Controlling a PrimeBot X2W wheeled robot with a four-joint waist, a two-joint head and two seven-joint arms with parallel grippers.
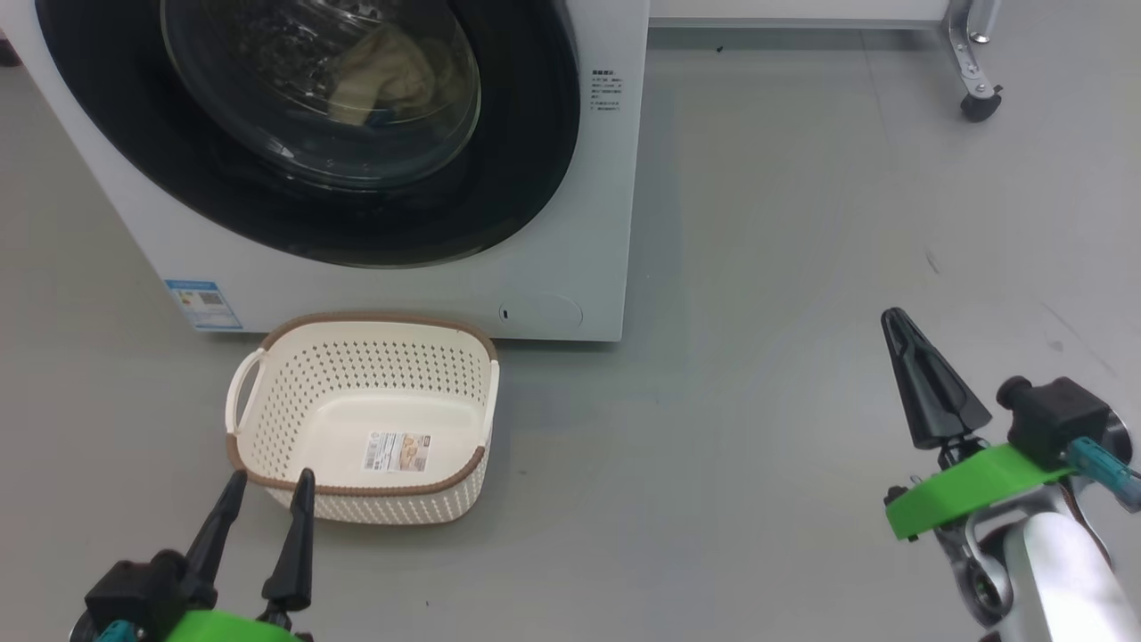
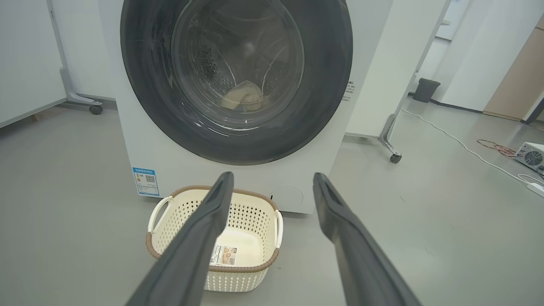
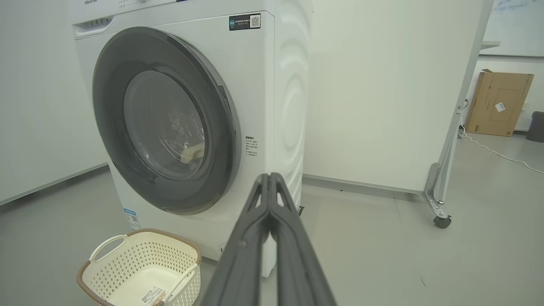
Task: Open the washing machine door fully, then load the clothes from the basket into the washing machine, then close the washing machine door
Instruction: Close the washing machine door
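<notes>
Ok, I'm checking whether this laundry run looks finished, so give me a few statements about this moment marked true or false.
1. The washing machine door is closed. True.
2. The basket holds clothes. False: it is empty apart from a label on its bottom; the clothes lie behind the door's glass.
3. The left gripper is open. True.
4. The right gripper grips a garment. False: it is shut on nothing.
</notes>
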